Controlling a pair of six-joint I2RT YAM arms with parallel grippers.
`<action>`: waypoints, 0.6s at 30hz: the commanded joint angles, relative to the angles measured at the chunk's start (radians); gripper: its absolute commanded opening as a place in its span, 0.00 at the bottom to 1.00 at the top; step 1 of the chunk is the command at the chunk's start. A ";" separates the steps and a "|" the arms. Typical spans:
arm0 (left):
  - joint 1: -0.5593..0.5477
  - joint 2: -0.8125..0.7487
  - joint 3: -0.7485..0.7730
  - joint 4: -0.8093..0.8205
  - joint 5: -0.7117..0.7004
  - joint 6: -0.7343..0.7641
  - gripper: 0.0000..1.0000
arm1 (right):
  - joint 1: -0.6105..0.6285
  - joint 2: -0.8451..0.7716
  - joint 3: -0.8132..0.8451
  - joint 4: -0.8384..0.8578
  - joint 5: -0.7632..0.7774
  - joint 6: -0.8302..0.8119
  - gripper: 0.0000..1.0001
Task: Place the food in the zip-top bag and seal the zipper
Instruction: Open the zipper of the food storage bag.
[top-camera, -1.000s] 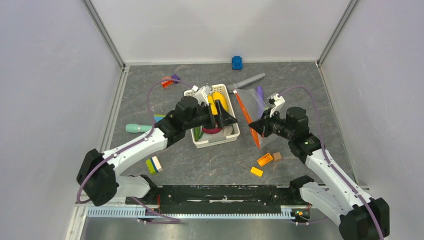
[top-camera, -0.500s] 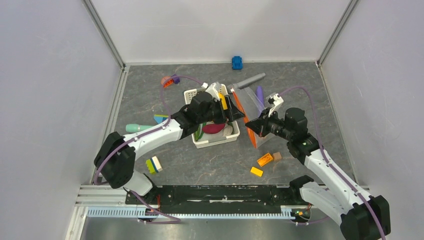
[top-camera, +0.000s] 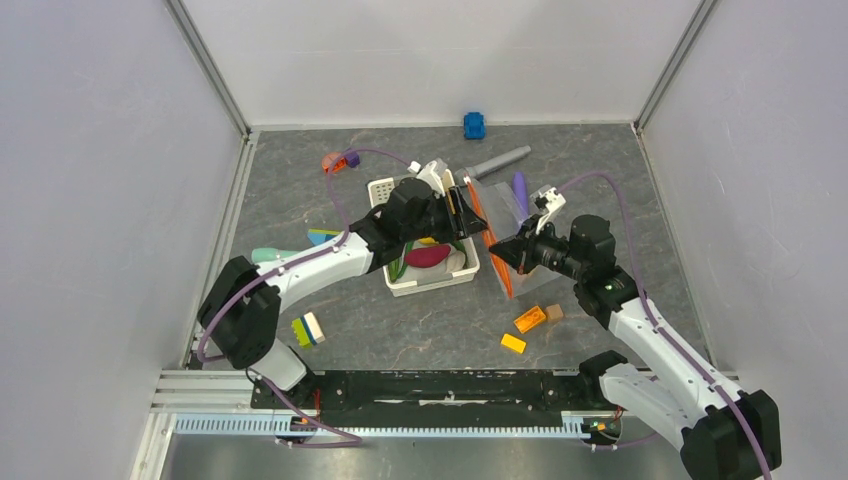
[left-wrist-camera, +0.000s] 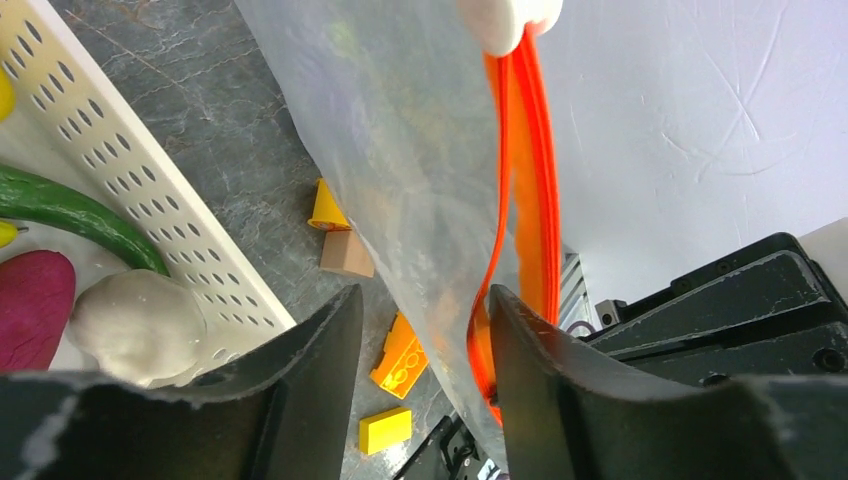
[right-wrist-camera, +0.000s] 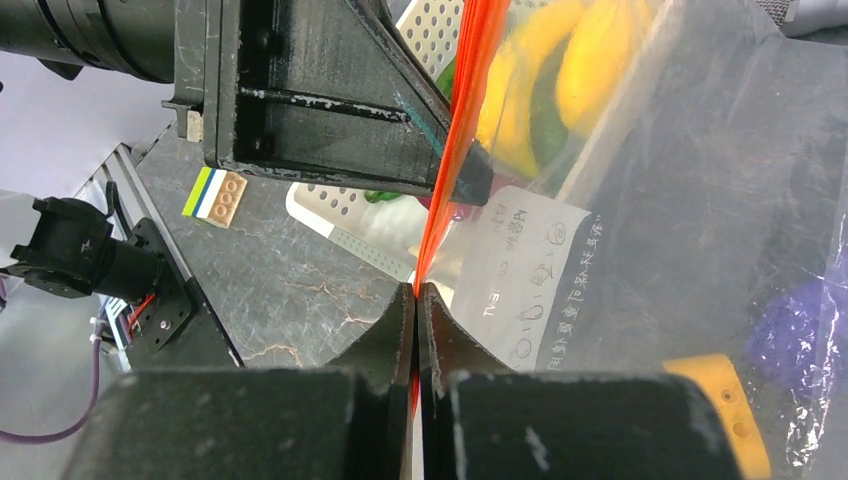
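Closest to the arms, an orange block (top-camera: 530, 318) and a yellow block (top-camera: 513, 343) lay on the bench (top-camera: 600, 180), to the right of the white basket (top-camera: 432, 284). Just right of the basket, the right gripper (right-wrist-camera: 416, 295) was clenched on the orange-red zipper (right-wrist-camera: 470, 100) and held the clear bag (right-wrist-camera: 680, 180) up. Inside the basket lay a green cucumber (left-wrist-camera: 70, 205), a purple-red sweet potato (left-wrist-camera: 30, 305) and a whitish piece (left-wrist-camera: 135, 320). By the basket's far right corner hung the left gripper (left-wrist-camera: 422, 300). Its jaws were spread and held nothing, right at the bag's mouth. Yellow pieces (right-wrist-camera: 580, 70) showed through the bag. I cannot tell if they were inside it.
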 joint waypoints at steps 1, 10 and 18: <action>-0.004 0.017 0.043 0.043 0.019 -0.026 0.49 | 0.012 0.010 0.035 0.013 -0.019 -0.061 0.00; -0.006 0.015 0.067 -0.022 0.031 -0.006 0.02 | 0.012 0.022 0.043 -0.012 0.060 -0.107 0.30; -0.031 -0.013 0.058 -0.041 0.027 0.007 0.02 | 0.039 0.074 0.107 -0.041 0.258 -0.179 0.58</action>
